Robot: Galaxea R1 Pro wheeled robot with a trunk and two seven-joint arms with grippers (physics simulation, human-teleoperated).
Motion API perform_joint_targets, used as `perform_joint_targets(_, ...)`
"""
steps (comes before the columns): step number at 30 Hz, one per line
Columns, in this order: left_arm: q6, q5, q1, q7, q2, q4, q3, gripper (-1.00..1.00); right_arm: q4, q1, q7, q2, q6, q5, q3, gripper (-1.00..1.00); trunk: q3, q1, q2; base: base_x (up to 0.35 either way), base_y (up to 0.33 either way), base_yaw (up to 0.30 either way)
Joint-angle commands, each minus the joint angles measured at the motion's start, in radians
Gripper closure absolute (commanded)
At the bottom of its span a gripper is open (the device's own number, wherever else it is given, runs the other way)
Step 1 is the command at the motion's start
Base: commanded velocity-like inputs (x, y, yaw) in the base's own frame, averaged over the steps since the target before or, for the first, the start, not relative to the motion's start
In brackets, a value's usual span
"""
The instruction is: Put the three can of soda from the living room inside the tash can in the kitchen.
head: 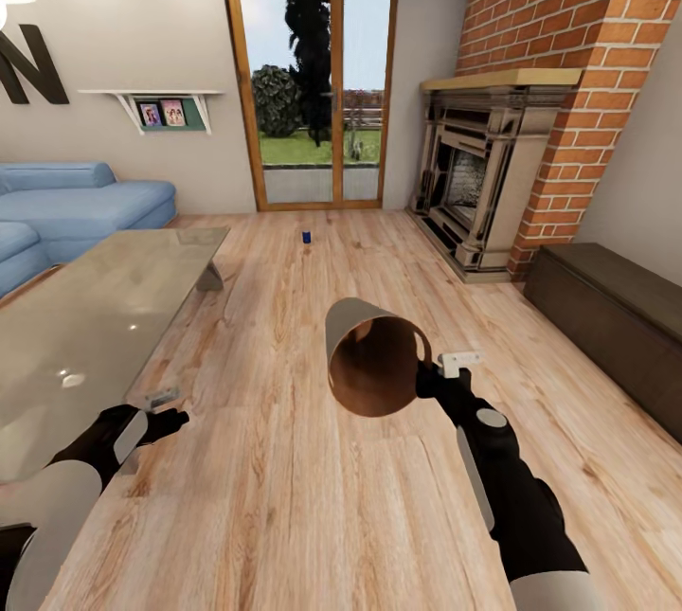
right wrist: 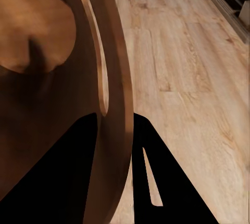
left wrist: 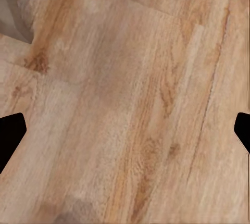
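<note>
Right gripper (head: 428, 374) pinches the tilted, empty tash can (head: 377, 357) by its rim; left gripper (head: 180, 417) spread.

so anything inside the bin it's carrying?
The trash can, tipped in the right end effector, faces the head camera: bare brown wall and bottom, no cans visible. One blue can stands on the floor ahead.

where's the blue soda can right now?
In the head view the blue soda can stands alone on the wood floor, just in front of the glass doors, beyond the coffee table and left of the fireplace.
</note>
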Motion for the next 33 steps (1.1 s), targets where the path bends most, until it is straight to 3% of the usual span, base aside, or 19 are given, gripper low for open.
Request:
perform_joint_targets(1,-0.006,-0.002,0.006,-0.003,-0.006,-0.006,0.0,-1.0,-0.006,0.006,0.001,-0.002,-0.001,-0.005,0.006,1.0,0.0,0.0,0.0,0.0,0.0,0.0)
perform_joint_targets(10,-0.043,-0.01,0.057,-0.012,-0.049,-0.057,0.002,-1.0,-0.019,0.06,-0.015,-0.011,-0.006,-0.018,0.062,1.0,0.0,0.0,0.0,0.0,0.0,0.0)
perform_joint_targets(11,-0.049,-0.011,0.141,-0.012,-0.051,-0.099,0.002,-1.0,-0.033,0.075,-0.015,-0.011,-0.006,-0.018,0.126,1.0,0.0,0.0,0.0,0.0,0.0,0.0)
perform_joint_targets(23,-0.12,-0.012,0.145,-0.043,-0.049,-0.103,0.003,-1.0,-0.036,0.078,-0.014,-0.014,-0.005,-0.014,0.129,1.0,0.0,0.0,0.0,0.0,0.0,0.0)
perform_joint_targets(33,-0.13,-0.008,0.15,-0.05,-0.045,-0.102,0.006,-1.0,-0.047,0.079,-0.008,-0.018,-0.007,-0.015,0.124,1.0,0.0,0.0,0.0,0.0,0.0,0.0)
